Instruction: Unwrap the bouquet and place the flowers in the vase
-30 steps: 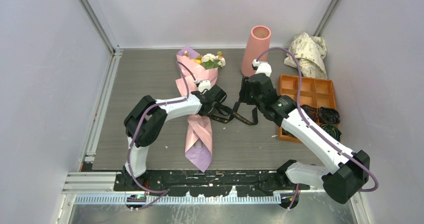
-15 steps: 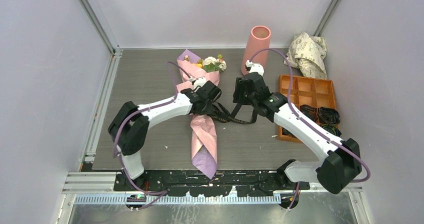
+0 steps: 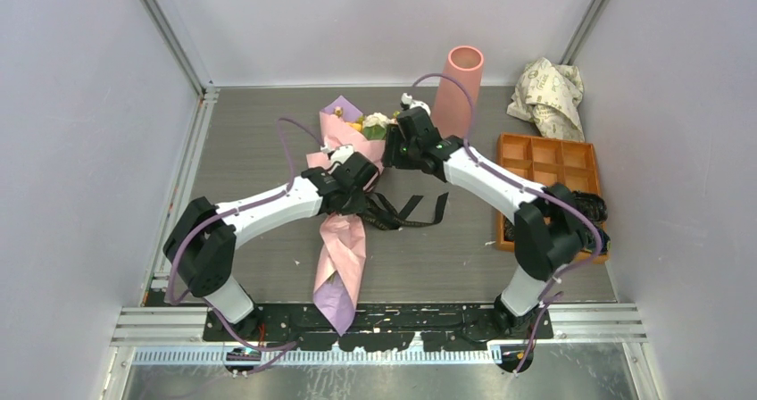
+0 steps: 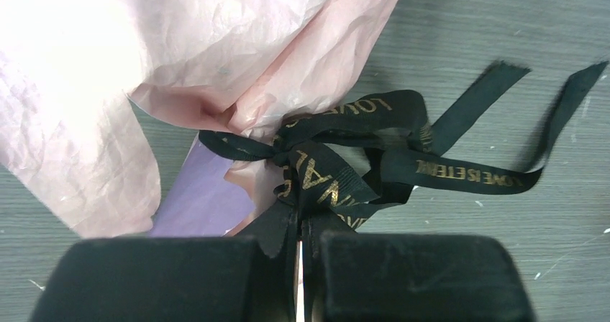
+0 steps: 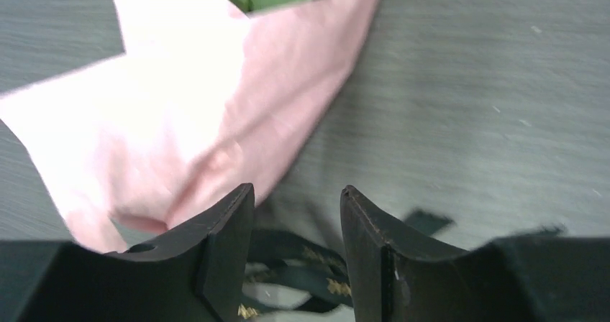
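Bouquet [image 3: 344, 248]: long cone of crinkled, matte pink and lilac paper, lying flat around mid-tabletop [image 3: 259, 150]. Long axis from the narrow tip at 6 o'clock to the wide mouth between 12 and 1 o'clock. Flowers [image 3: 375, 123] bunched at that mouth, cream and yellow heads over green leaves; stems hidden inside the paper. Glossy black ribbon [image 4: 338, 164] with gold lettering knotted at the cone's waist, tails trailing toward 3 o'clock.

Left end effector [image 4: 302, 279] clamped tight on one ribbon strand, pads pressed together; cone's waist covered by that wrist in the top view. Right end effector [image 5: 296, 192] parted with nothing between the jaws, above the paper edge and ribbon; view blurred.

Vase [image 3: 461, 87], smooth salmon cylinder, upright at 1 o'clock, base hidden behind the right arm. Crumpled cream paper [image 3: 546, 86] and orange tray [image 3: 544, 163] at 2 to 3 o'clock.
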`<control>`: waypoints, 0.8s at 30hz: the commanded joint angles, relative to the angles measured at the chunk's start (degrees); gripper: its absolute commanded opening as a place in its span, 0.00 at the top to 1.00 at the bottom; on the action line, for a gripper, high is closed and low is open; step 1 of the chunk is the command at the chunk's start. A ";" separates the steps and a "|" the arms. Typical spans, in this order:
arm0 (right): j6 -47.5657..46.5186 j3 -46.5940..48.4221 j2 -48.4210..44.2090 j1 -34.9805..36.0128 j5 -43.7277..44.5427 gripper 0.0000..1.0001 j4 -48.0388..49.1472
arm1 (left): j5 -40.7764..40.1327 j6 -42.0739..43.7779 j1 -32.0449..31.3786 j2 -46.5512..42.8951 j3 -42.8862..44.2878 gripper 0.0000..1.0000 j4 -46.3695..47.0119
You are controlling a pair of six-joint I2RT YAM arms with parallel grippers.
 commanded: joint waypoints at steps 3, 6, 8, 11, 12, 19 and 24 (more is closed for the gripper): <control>3.75 9.74 11.20 0.24 -10.82 0.48 5.25 | 1.32 1.54 -0.06 -1.56 -3.05 1.00 3.95; 4.49 11.87 15.67 0.84 -12.92 0.48 5.76 | 1.79 2.31 -0.06 -1.30 -3.89 1.00 5.57; 5.10 13.29 18.35 1.00 -14.24 0.49 6.15 | 2.39 2.67 -0.07 -1.00 -4.27 1.00 6.44; 5.47 15.83 21.91 1.07 -15.96 0.49 5.92 | 3.93 3.30 0.02 -0.52 -4.60 1.00 8.02; 5.40 16.88 22.95 1.13 -16.27 0.49 5.50 | 4.41 3.51 0.02 -0.60 -4.67 1.00 8.35; 3.66 26.11 30.53 1.08 -16.26 0.50 -1.94 | 5.65 4.55 0.01 -4.88 -5.39 1.00 6.92; 3.04 29.42 33.22 1.05 -15.84 0.50 -4.03 | 6.16 3.47 0.02 -11.28 -8.18 1.00 4.88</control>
